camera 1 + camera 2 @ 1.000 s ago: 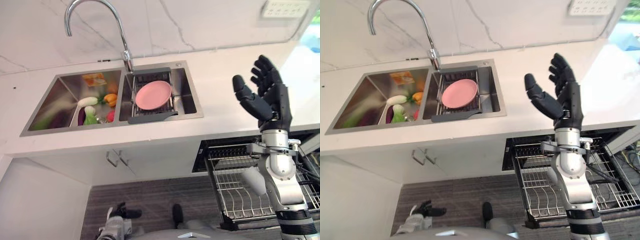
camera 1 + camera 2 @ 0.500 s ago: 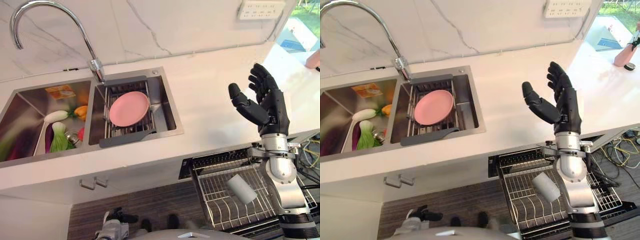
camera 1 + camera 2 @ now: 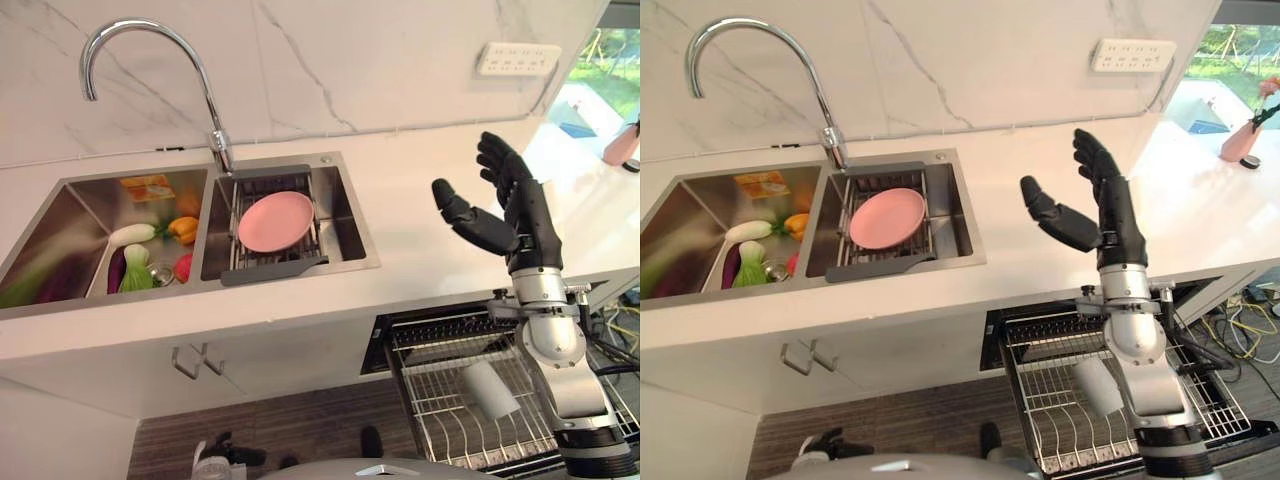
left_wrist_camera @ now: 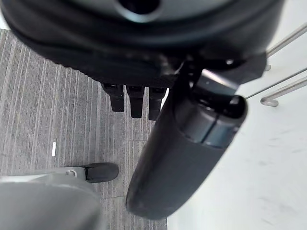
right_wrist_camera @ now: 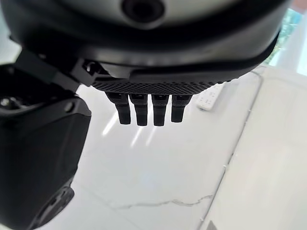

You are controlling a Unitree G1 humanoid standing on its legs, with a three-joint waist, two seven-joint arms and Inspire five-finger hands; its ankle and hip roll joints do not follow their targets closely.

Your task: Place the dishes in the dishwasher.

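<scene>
While right hand (image 3: 510,215) is hovering open and empty over white counter (image 3: 420,200), right of frame centre, fingers spread and holding nothing, task is looking barely begun.

Sink (image 3: 345,200) sitting upper left of frame. Dishwasher rack (image 3: 440,400) pulled out at lower right, under counter edge, pale cup (image 3: 490,388) lying in it.

Pink plate (image 3: 276,220) lying flat on wire rack in sink's right basin, well apart from right hand, off toward frame left. Round, so no long axis.

Left hand (image 4: 144,103) hanging low over floor, fingers relaxed, gripping nothing. Right hand seeming nearer to plate.
</scene>
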